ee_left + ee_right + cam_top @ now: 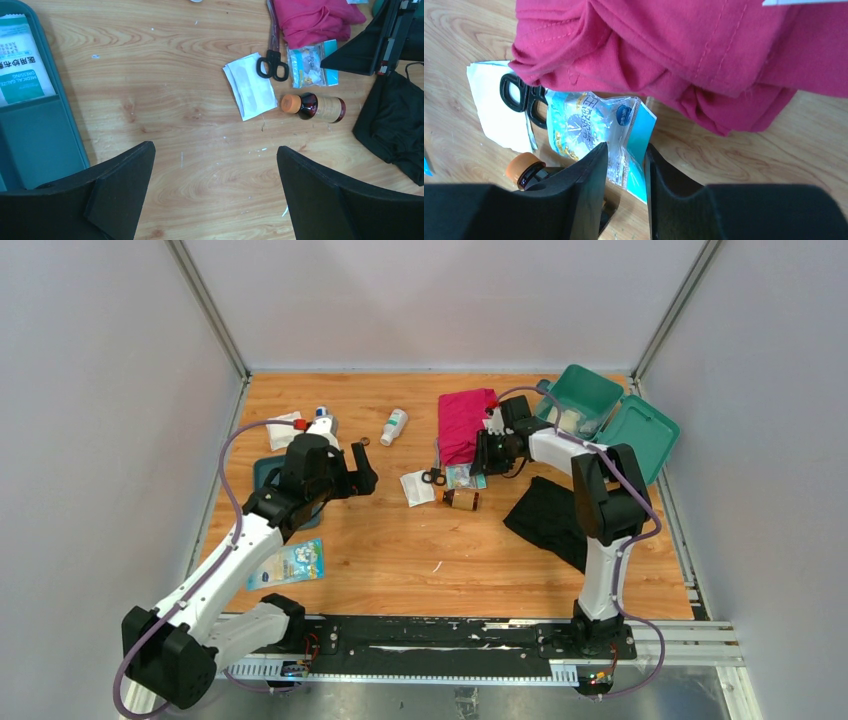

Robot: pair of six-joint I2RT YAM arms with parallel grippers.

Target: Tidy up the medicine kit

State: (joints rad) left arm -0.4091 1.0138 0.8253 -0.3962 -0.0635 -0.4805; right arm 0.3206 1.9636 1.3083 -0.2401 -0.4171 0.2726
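The medicine kit point(588, 392), a teal box, stands open at the back right with its lid point(640, 435) leaning outward. My right gripper point(625, 147) is down beside the pink cloth point(684, 55). Its jaws stand narrow but open, astride the edge of a blue-and-clear sachet point(589, 125). Black scissors point(521, 97), a white gauze packet point(491, 107) and a brown bottle with an orange cap point(524, 167) lie just left of it. My left gripper point(215, 150) hovers wide open over bare wood, holding nothing.
A black cloth point(550, 518) lies in front of the kit. The flat dark-teal tray point(40, 140) holds a dressing packet point(20, 60). A white bottle point(394, 426), a blue-capped bottle point(322, 420) and a blue packet point(288, 563) lie on the left half.
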